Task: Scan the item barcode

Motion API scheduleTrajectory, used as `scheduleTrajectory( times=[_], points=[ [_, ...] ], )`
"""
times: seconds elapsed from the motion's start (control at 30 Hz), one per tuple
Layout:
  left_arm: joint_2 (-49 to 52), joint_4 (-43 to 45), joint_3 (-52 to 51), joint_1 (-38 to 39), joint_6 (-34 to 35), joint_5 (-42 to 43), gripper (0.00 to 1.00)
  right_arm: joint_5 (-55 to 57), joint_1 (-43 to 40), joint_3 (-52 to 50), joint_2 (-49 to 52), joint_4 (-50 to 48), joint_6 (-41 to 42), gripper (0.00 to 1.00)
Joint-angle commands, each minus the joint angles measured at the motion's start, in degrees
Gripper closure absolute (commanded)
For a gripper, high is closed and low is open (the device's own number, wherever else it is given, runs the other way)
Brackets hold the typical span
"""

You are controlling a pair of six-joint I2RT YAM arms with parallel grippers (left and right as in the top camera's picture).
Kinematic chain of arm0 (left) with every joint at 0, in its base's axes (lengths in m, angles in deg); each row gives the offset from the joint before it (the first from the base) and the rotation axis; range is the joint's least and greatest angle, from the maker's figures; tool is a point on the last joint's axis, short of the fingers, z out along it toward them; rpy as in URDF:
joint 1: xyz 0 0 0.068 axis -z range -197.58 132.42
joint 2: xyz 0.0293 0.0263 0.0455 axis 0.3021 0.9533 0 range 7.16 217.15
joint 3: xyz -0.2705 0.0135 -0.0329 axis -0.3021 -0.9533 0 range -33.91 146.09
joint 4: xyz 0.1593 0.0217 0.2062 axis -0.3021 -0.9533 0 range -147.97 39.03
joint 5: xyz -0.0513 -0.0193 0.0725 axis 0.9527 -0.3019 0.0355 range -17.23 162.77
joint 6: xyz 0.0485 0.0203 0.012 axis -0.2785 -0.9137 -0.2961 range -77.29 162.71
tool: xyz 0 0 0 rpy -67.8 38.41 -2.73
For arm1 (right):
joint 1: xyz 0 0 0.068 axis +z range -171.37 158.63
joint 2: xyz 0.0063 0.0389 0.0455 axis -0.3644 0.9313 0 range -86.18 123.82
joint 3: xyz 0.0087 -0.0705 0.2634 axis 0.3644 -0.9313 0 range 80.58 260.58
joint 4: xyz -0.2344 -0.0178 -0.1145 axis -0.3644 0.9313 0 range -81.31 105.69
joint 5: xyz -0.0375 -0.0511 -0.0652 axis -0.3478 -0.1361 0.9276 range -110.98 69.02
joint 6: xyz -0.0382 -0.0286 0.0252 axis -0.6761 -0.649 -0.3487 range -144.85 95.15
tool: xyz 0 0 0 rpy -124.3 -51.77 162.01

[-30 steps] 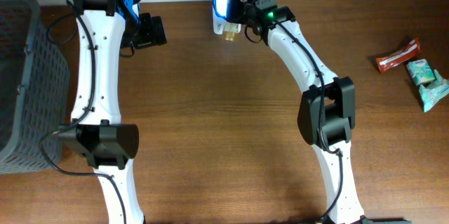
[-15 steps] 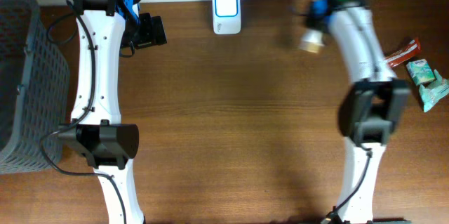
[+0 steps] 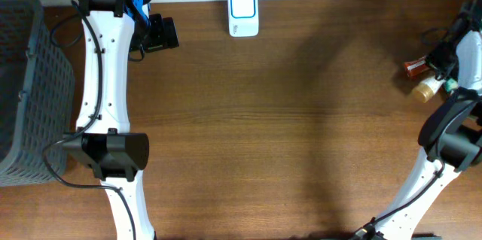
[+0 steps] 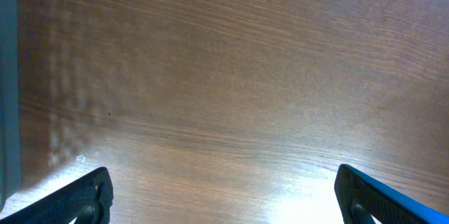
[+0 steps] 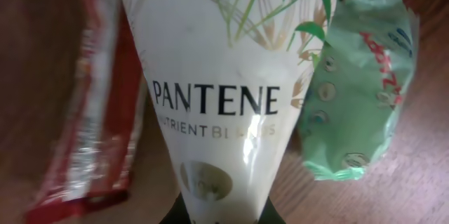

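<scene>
The item is a white Pantene tube [image 5: 224, 104], and my right gripper [image 5: 221, 218] is shut on its narrow end. The overhead view has the tube's tan cap [image 3: 426, 88] sticking out from the right gripper [image 3: 444, 82] at the table's far right edge. Far away at the back middle, the white barcode scanner [image 3: 243, 12] lies on the table with its window facing up. My left gripper [image 3: 162, 33] hangs open at the back left. Only bare wood shows between its two fingers [image 4: 77, 199].
A red snack packet [image 5: 91, 126] lies just left of the tube, and a green packet [image 5: 358, 90] just right of it. The red packet [image 3: 416, 65] also shows beside the right arm in the overhead view. A grey mesh basket [image 3: 30, 82] stands at the left edge.
My right arm has swung from the scanner at the back middle to the far right edge, carrying the tube with it. The left arm has not moved.
</scene>
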Motion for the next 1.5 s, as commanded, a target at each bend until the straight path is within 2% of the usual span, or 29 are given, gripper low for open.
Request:
scheduleTrajectory(
  times=[0.0,0.03,0.07,0.2,0.37,0.6,0.73,0.83,0.93,1.07,1.17,1.3,1.47],
  points=[
    [-0.7,-0.07,0.52,0.02,-0.07,-0.44,0.01,-0.09,-0.92,0.5,-3.23,-0.35,-0.39,0.71],
    [-0.7,-0.07,0.52,0.02,-0.07,-0.44,0.01,-0.07,-0.92,0.52,-3.8,-0.09,-0.39,0.55],
    [-0.7,-0.07,0.52,0.02,-0.07,-0.44,0.01,-0.09,-0.9,0.59,-4.52,0.24,-0.39,0.01],
    [-0.7,-0.07,0.52,0.02,-0.07,-0.44,0.01,-0.79,-0.72,0.85,-11.13,1.33,0.13,0.01],
    [-0.7,-0.07,0.52,0.02,-0.07,-0.44,0.01,-8.44,-0.7,0.85,-21.7,4.37,0.31,0.01],
    [-0.7,-0.07,0.52,0.02,-0.07,-0.44,0.01,-20.76,0.17,0.81,-38.34,17.16,0.17,0.01],
    [-0.7,-0.07,0.52,0.02,-0.07,-0.44,0.01,-20.72,4.35,0.7,-44.83,23.82,-0.61,0.01],
    [-0.7,-0.07,0.52,0.02,-0.07,-0.44,0.01,-20.65,10.78,0.07,-49.29,26.77,-3.3,0.01],
    [-0.7,-0.07,0.52,0.02,-0.07,-0.44,0.01,-19.12,18.86,-4.24,-55.23,27.82,-4.48,0.01],
    [-0.7,-0.07,0.52,0.02,-0.07,-0.44,0.01,-10.95,25.49,-14.29,-64.5,27.21,-4.22,0.01],
    [-0.7,-0.04,0.52,0.02,-0.07,-0.44,0.01,-14.47,26.71,-24.33,-73.72,26.29,-4.24,0.01],
    [-0.7,-0.07,0.52,0.02,-0.07,-0.44,0.01,-19.26,26.69,-32.0,-81.02,26.36,-4.22,0.01],
    [-0.7,-0.07,0.52,0.02,-0.07,-0.44,0.01,-19.39,26.69,-35.98,-84.54,26.38,-4.24,0.01]
  ],
)
